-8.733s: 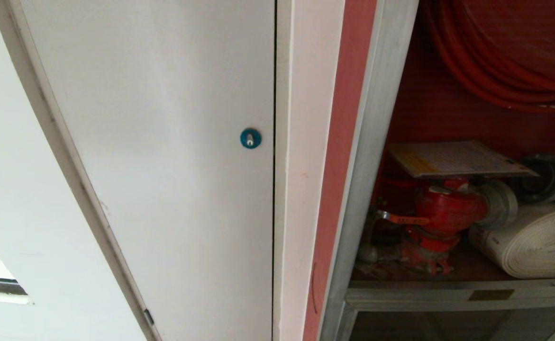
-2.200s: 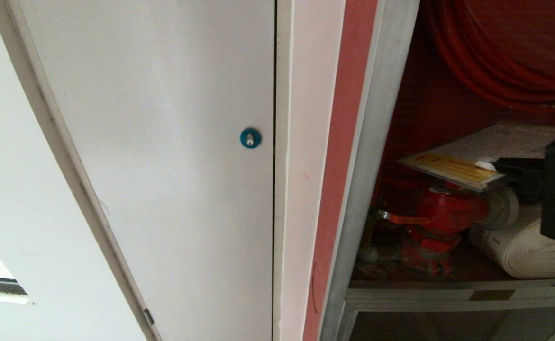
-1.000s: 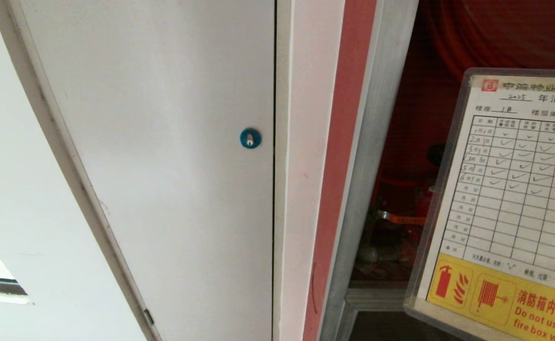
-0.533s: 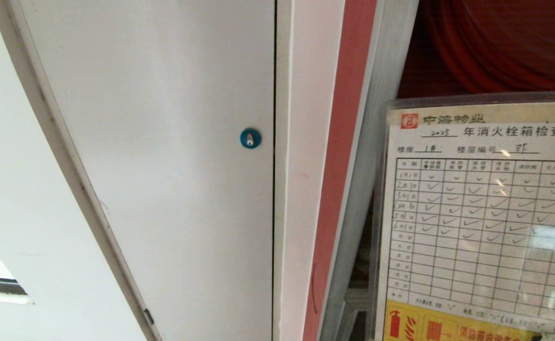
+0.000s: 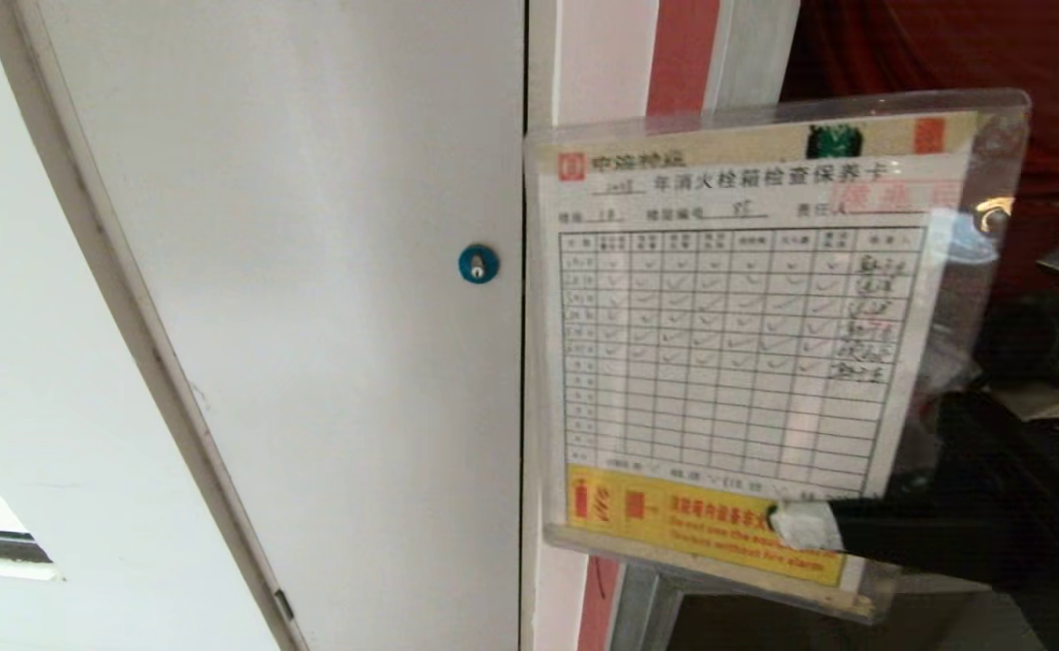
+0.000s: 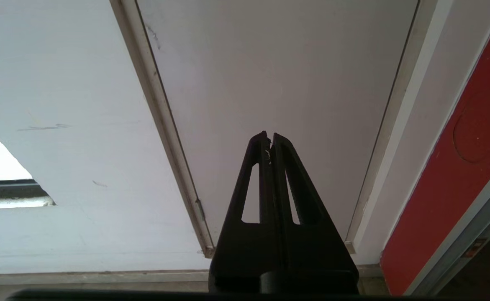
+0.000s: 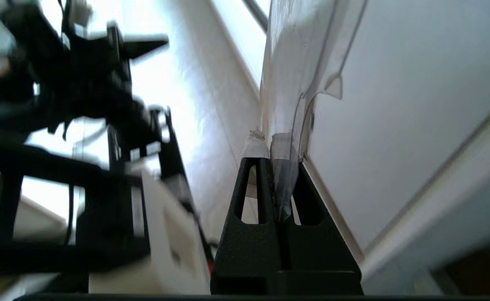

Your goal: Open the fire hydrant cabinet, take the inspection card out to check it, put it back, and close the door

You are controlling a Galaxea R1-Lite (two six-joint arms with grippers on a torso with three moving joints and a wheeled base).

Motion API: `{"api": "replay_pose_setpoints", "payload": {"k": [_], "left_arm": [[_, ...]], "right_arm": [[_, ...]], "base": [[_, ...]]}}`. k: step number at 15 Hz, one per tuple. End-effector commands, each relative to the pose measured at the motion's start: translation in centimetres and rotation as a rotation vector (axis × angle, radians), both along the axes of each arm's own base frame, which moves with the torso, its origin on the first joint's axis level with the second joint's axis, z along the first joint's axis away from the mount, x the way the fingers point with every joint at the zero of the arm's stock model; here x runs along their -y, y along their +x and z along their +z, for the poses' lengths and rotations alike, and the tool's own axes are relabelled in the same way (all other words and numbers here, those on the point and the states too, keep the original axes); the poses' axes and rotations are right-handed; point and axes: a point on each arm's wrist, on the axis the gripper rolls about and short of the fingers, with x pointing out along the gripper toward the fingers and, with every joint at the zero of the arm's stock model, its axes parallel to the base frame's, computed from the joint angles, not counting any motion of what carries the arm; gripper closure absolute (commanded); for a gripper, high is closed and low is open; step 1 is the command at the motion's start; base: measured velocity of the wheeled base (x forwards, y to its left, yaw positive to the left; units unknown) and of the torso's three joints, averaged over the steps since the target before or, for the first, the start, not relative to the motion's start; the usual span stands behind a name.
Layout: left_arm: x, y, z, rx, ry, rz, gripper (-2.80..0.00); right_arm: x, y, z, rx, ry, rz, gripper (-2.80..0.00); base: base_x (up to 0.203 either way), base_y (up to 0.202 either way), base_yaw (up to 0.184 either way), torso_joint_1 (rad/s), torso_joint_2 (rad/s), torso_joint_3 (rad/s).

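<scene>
- The inspection card (image 5: 728,353) is held upright in front of the head camera, its printed face turned to the camera; it is a flat white sheet with a fine grid of cells, many with check marks, inside a clear rigid plastic sleeve with glossy reflections
- A yellow-orange band with red symbols and text runs along the lower edge of the card
- The right gripper (image 5: 805,524) comes from the right side and pinches the card at this lower band; its fingers are closed tight on the sleeve, one tip wrapped in white tape
- In the right wrist view the thin card edge stands between the two black fingers (image 7: 255,175)
- Behind the card stands the fire hydrant cabinet (image 5: 751,54), with a brushed silver frame and dark red interior
- On the left is a smooth white panel (image 5: 312,271) with a small round blue lock (image 5: 477,263)
- The left gripper (image 6: 270,140) points at this white panel, well apart from the card; its black tapered fingers are pressed together and hold nothing
</scene>
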Motion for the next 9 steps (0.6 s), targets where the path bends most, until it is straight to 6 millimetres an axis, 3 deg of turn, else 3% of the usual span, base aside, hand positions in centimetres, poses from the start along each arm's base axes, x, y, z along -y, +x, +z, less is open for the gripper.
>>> {"api": "replay_pose_setpoints", "payload": {"k": [1,3,9], "left_arm": [[0.0,0.0,0.0,0.0,0.0,0.0,0.0],[0.0,0.0,0.0,0.0,0.0,-0.002,0.0],[0.0,0.0,0.0,0.0,0.0,-0.002,0.0]], "right_arm": [[-2.5,0.9,-0.2,0.003,0.03,0.007,0.0],[-4.3,1.4,-0.2,0.033,0.086,-0.021,0.0],[-4.5,1.3,-0.4,0.027,0.087,-0.01,0.0]], "base": [[0.0,0.0,0.0,0.0,0.0,0.0],[0.0,0.0,0.0,0.0,0.0,0.0],[0.0,0.0,0.0,0.0,0.0,0.0]]}}
